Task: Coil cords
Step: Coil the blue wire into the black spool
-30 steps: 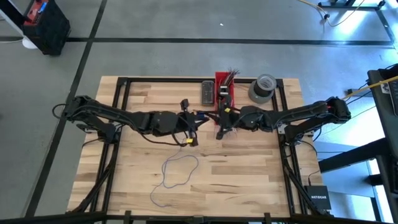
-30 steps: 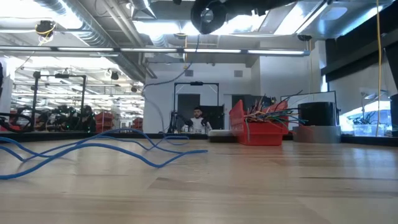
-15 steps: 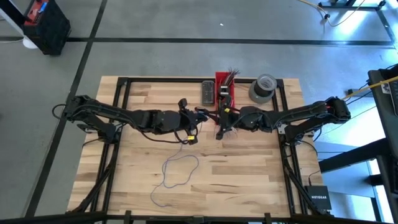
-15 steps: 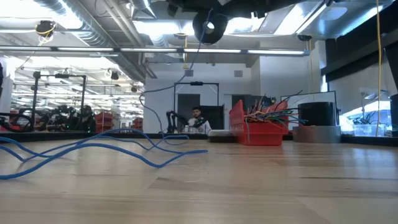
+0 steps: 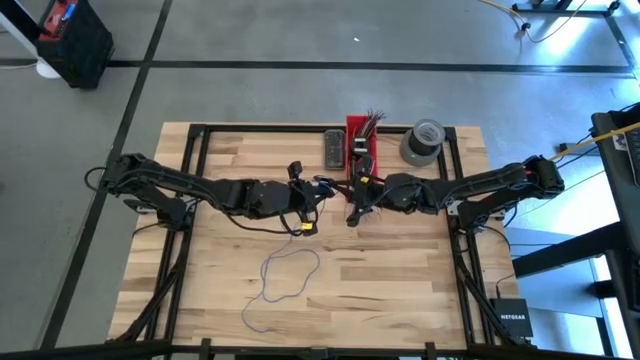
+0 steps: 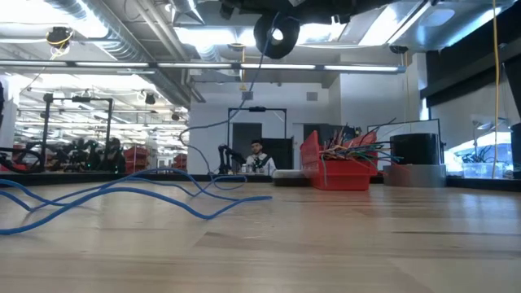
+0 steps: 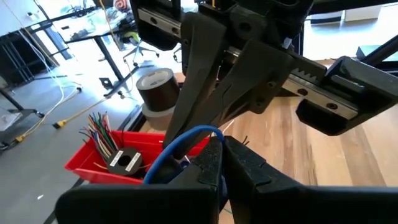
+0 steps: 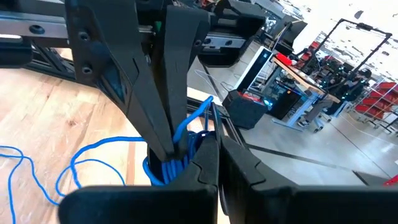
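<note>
Blue cord (image 8: 186, 134) bunched between both grippers: left gripper (image 5: 312, 190) and right gripper (image 5: 352, 205) pinch it, loose tail trailing toward the left arm's side.

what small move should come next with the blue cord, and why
Probably another wrap: both tools, left and right, meet above the table's middle, each closed on the blue cord's bundle. A long loose loop trails on the wood, so drawing that slack into the coil seems next.
</note>
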Motion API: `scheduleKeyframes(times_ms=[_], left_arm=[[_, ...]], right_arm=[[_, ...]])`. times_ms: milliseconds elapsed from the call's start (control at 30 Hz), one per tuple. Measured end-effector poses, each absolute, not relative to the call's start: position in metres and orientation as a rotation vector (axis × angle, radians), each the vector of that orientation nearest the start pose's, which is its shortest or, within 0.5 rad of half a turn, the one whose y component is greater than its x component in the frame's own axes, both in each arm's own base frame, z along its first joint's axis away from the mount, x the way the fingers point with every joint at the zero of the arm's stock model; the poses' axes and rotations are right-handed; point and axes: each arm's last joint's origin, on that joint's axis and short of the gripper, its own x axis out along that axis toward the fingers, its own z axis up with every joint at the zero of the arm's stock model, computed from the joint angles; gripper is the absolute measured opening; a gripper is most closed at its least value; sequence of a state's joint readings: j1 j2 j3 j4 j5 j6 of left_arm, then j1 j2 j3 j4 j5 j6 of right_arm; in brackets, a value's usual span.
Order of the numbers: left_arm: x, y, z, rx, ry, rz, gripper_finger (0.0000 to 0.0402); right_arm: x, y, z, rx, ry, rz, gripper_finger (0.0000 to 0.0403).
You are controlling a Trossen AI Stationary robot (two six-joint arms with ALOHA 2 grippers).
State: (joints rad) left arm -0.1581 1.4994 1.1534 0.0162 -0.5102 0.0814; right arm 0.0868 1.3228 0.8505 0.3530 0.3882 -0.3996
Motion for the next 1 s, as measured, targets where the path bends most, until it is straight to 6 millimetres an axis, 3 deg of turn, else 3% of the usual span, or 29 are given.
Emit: scheduleKeyframes(times_ms=[467, 1000], left_arm=[[0.335, -0.044, 0.308, 0.202, 0.355, 0.304, 0.0005], [0.337, -0.034, 0.308, 0.166, 0.352, 0.34, 0.0005]], right_arm=[[0.294, 0.013, 0.288, -0.432, 0.218, -0.297, 0.0008], [0.295, 0.015, 0.289, -0.411, 0.179, -0.23, 0.0008]])
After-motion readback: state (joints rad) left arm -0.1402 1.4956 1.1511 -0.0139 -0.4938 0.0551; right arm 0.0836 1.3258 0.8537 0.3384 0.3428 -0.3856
